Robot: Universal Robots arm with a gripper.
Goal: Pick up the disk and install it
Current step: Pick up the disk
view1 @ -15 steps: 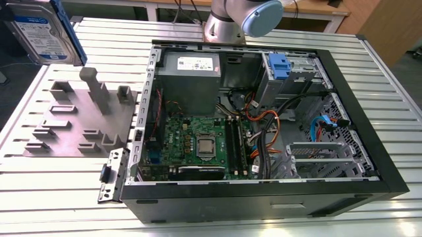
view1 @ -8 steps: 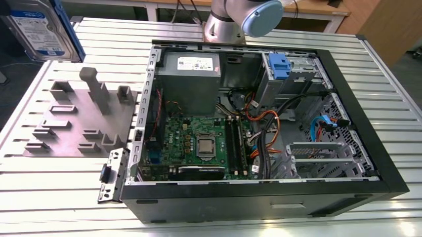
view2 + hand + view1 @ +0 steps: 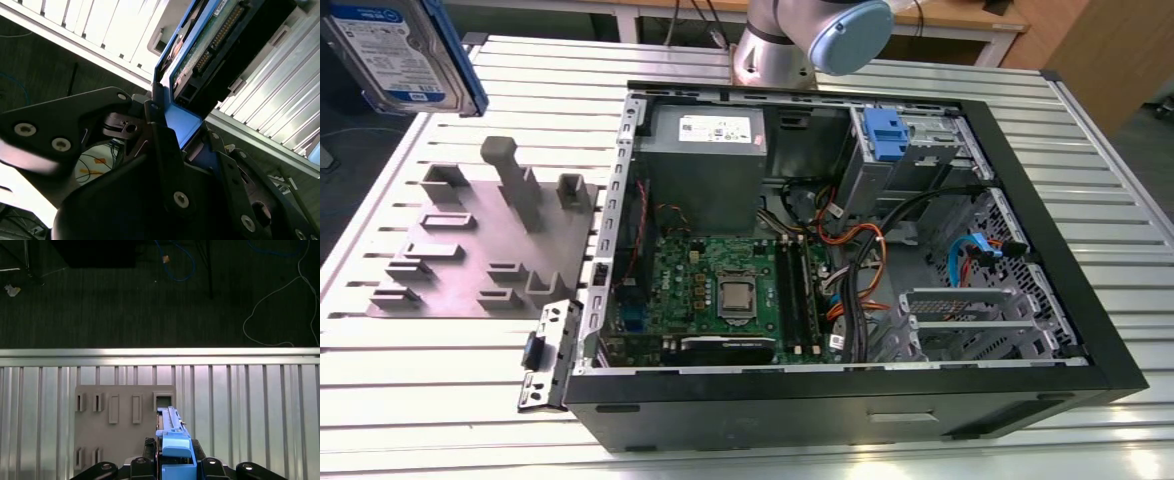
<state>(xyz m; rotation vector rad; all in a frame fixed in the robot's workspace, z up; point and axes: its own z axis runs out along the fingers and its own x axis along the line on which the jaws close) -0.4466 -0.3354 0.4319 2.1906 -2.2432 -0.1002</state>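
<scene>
The disk (image 3: pixel 398 48), silver with a white-and-blue label and a blue plastic carrier, hangs in the air at the exterior view's upper left, above the table's corner. In the second wrist view my gripper (image 3: pixel 184 131) is shut on the disk (image 3: pixel 210 45), its dark fingers (image 3: pixel 156 125) pressing the blue carrier from both sides. The first wrist view looks down along the disk (image 3: pixel 172 440), which stands on edge between the gripper (image 3: pixel 175 462) and hovers beside the grey fixture plate (image 3: pixel 120 425).
An open black computer case (image 3: pixel 1067 250) lies on the slatted metal table (image 3: pixel 427 400), with the motherboard, a grey power supply (image 3: pixel 703 150) and a fixed blue caddy (image 3: pixel 887 135) inside. The grey fixture plate (image 3: pixel 480 250) with upright posts sits to the case's left in the exterior view. The arm's base (image 3: pixel 787 45) stands behind the case.
</scene>
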